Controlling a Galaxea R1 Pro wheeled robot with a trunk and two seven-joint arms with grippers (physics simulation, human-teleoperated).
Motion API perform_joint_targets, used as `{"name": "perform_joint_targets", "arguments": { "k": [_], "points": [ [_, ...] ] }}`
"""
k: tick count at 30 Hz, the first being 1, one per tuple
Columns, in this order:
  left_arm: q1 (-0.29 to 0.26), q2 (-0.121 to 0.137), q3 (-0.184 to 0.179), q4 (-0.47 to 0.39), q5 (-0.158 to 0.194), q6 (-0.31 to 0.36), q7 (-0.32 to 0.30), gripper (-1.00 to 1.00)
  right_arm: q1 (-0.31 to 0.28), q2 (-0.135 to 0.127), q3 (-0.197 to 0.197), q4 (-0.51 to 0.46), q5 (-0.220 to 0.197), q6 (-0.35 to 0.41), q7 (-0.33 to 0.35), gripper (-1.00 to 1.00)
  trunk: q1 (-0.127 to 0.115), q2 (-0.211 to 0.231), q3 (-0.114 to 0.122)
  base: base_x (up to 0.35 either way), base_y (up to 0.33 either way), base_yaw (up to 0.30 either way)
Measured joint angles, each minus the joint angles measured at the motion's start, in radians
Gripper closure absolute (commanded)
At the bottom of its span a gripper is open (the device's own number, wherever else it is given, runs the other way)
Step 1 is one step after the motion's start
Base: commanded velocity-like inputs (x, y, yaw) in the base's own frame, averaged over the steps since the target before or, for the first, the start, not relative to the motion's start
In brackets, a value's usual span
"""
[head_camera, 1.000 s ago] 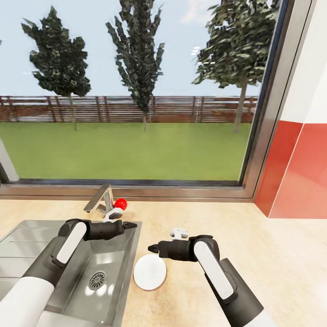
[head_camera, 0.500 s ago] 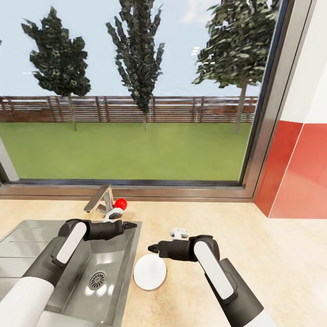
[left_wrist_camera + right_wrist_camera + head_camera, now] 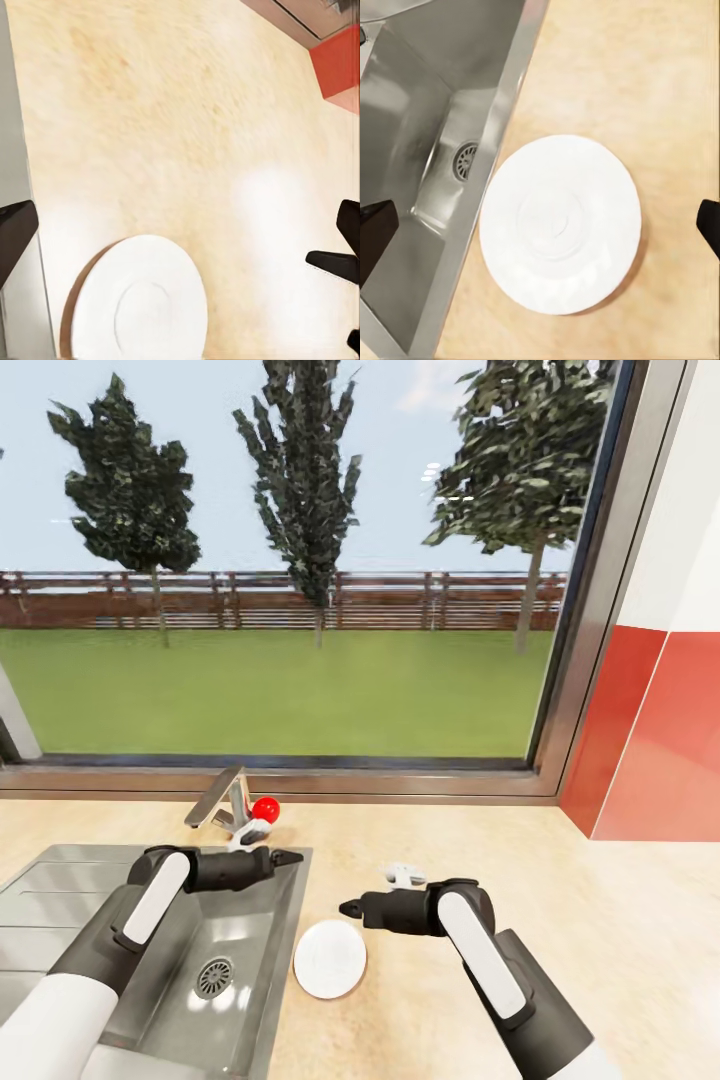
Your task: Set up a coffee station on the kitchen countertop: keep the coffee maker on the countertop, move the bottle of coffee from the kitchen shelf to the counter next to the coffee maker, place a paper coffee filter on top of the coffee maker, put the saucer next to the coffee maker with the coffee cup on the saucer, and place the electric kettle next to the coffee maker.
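Right beside the sink point(image 3: 60, 880) on the countertop point(image 3: 560, 920) there's one saucer point(image 3: 330, 958), lying flat, its edge just off the sink's rim, and no coffee cup in view. One faucet point(image 3: 218, 802) with a red knob sits behind the sink. Two arms are in view: the left gripper point(image 3: 290, 856) reaches sideways over the sink's far corner, the right gripper point(image 3: 347, 908) points back toward the sink, hovering above the saucer without touching it. From the right wrist view its fingers point(image 3: 375, 229) sit wide apart with nothing between them; the left's fingers point(image 3: 15, 225) are spread wide too, empty. Compared with a second ago, the right arm has pulled slightly away from the sink.
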Motion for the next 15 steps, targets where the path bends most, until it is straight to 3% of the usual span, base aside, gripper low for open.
{"name": "perform_joint_targets", "arguments": {
  "k": [10, 15],
  "points": [
    [0.049, 0.005, 0.003, 0.025, -0.007, -0.007, -0.038, -1.0, 0.0, -0.041, 0.0, -0.001, 0.001, 0.001, -0.001, -1.0, 0.0, 0.0, 0.0, 0.0, 0.0, -0.006],
    [0.043, 0.005, 0.003, 0.027, -0.001, -0.007, -0.041, -1.0, 0.0, -0.043, -0.002, -0.003, -0.001, 0.0, 0.0, -1.0, 0.0, 0.0, 0.0, 0.0, 0.0, -0.211]
  ]
}}
